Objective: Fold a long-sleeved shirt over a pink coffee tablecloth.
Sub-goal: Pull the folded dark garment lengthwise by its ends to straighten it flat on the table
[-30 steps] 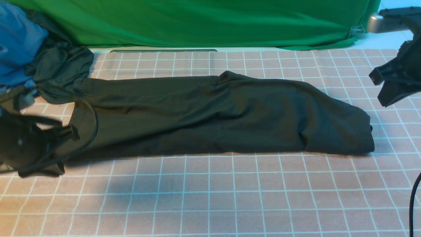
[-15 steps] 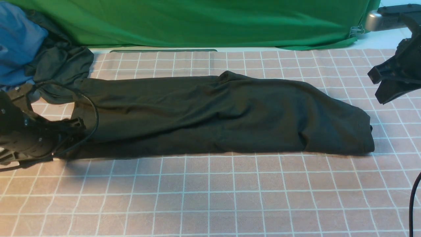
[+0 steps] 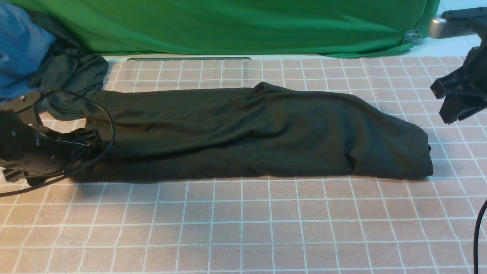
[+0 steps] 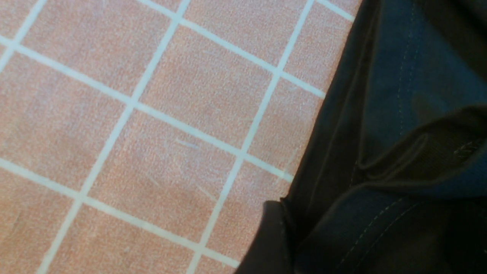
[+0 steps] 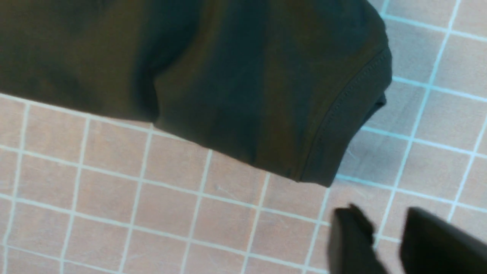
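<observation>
Left gripper (image 3: 90, 141) sits low at the left end of the shirt (image 3: 247, 133), its tips pointing at the cloth's edge, with a black cable (image 3: 109, 125) looping over it. In the left wrist view one dark finger (image 4: 268, 236) lies right against the shirt's stitched edge, where the fabric is folded over in layers, but I cannot tell whether the jaws are pinching the cloth or only resting beside it. The right gripper (image 3: 440, 103) hangs above the right side of the tablecloth (image 3: 243, 228), apart from the shirt's right end. In the right wrist view its two fingers (image 5: 352, 243) stand apart with bare pink squares showing between them, so it is spread and holds nothing. The shirt lies as a long, narrow dark band running crosswise over the far half of the tablecloth, from the left gripper almost to the right gripper. Its right end is a hemmed edge lying flat on the grid, and its surface carries soft wrinkles and a small peak along the far edge. At the far left, a smaller dark garment (image 3: 72, 76) is bunched with a blue one (image 3: 19, 49), touching the shirt's far left corner. A green cloth (image 3: 243, 26) hangs along the back.
</observation>
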Robot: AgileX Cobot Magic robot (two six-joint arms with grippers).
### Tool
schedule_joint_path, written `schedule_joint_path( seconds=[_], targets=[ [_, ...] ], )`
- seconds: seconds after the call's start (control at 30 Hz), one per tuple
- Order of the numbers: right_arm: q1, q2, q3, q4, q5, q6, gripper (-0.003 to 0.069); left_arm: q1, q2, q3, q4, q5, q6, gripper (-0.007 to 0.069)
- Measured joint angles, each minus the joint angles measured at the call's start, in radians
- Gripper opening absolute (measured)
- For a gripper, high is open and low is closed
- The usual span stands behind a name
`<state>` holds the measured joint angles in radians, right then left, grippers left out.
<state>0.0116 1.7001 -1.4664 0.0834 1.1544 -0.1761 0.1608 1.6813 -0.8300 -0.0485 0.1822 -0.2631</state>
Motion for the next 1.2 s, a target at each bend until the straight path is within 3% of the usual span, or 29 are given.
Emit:
schedule_joint_path(
  seconds=[0.07,0.1,0.2,0.27,0.3,0.37,0.43,0.53,0.73,1.03,1.2],
  targets=[
    [0.000,0.012,0.000,-0.001,0.000,0.002,0.0405,0.000,0.011,0.000,0.000,-0.002,0.005,0.0561],
    [0.000,0.016,0.000,-0.001,0.000,0.004,0.0412,0.000,0.013,0.000,0.000,-0.002,0.007,0.0561],
    [0.000,0.058,0.000,-0.002,-0.001,0.014,0.0491,0.000,0.037,0.000,-0.002,0.000,0.021,0.0456],
    [0.000,0.100,0.000,-0.003,-0.001,0.022,0.0510,-0.001,0.042,-0.002,-0.006,0.001,0.033,0.0308],
    [0.000,0.104,0.000,-0.003,-0.001,0.023,0.0512,-0.001,0.042,-0.002,-0.006,0.002,0.033,0.0293],
    [0.000,0.148,0.000,-0.004,-0.001,0.024,0.0518,-0.001,0.043,-0.002,-0.004,0.027,0.043,0.0106],
    [0.000,0.178,0.000,-0.004,0.000,0.025,0.0520,-0.001,0.041,-0.008,-0.003,0.056,0.054,0.0046],
    [0.000,0.200,0.000,-0.004,0.000,0.025,0.0520,0.000,0.034,-0.029,-0.003,0.118,0.059,0.0045],
    [0.000,0.218,0.000,-0.005,0.021,0.031,0.0520,0.000,0.021,-0.170,-0.010,0.470,0.060,0.0046],
    [0.000,0.218,0.001,-0.011,0.051,0.039,0.0520,0.000,0.012,-0.231,-0.005,0.575,0.065,0.0046],
    [0.000,0.225,0.030,-0.012,-0.025,0.044,0.0555,0.000,0.012,-0.231,0.008,0.608,0.065,0.0046]
  ],
)
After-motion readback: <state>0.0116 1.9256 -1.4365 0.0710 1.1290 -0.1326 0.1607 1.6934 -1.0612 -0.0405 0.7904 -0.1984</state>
